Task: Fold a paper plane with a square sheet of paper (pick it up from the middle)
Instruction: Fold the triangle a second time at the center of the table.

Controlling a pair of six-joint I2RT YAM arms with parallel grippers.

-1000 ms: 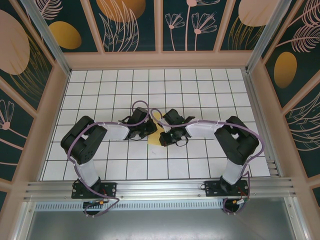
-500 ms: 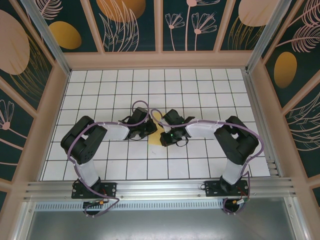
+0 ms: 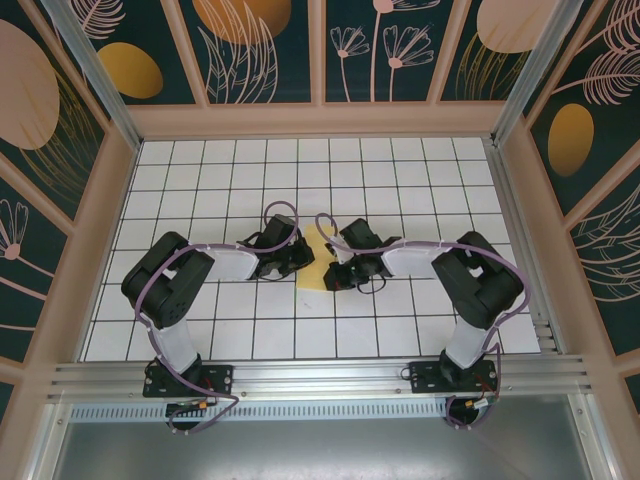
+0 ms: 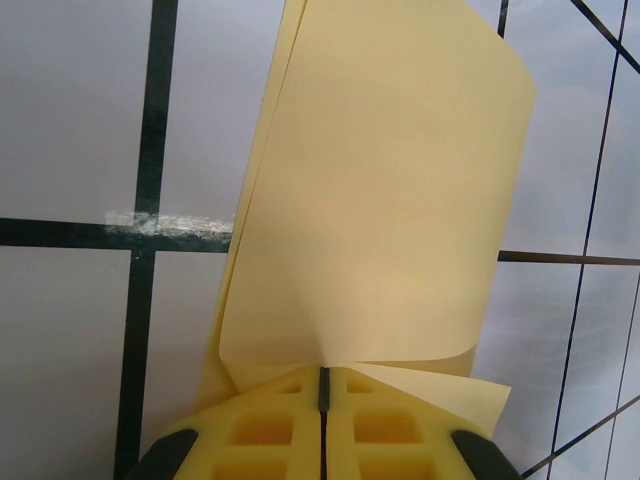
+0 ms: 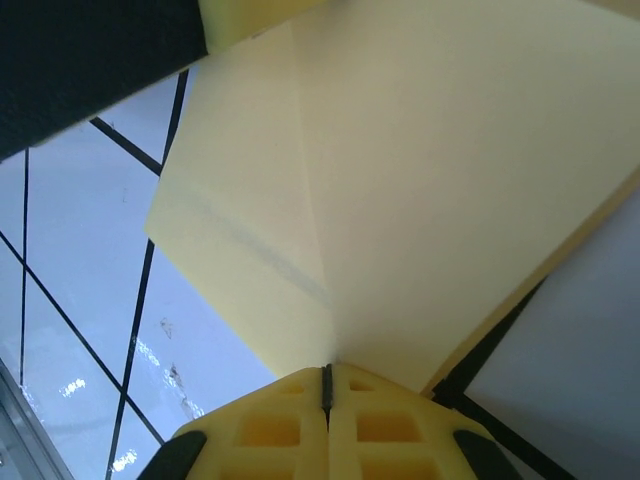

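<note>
Seen from above, the left arm (image 3: 175,280) and the right arm (image 3: 480,285) are bent with elbows out to the sides. Their forearms reach inward, so the left gripper (image 3: 302,258) and right gripper (image 3: 336,272) face each other near the middle of the white gridded table (image 3: 200,190). The pale-yellow sheet of paper (image 3: 318,248) sits between them. Each gripper's yellow foam fingers are pressed together, the left pinching the sheet and the right pressing on it. In the left wrist view the sheet is doubled over with its top layer curling. In the right wrist view a sharp crease runs up from the fingers.
</note>
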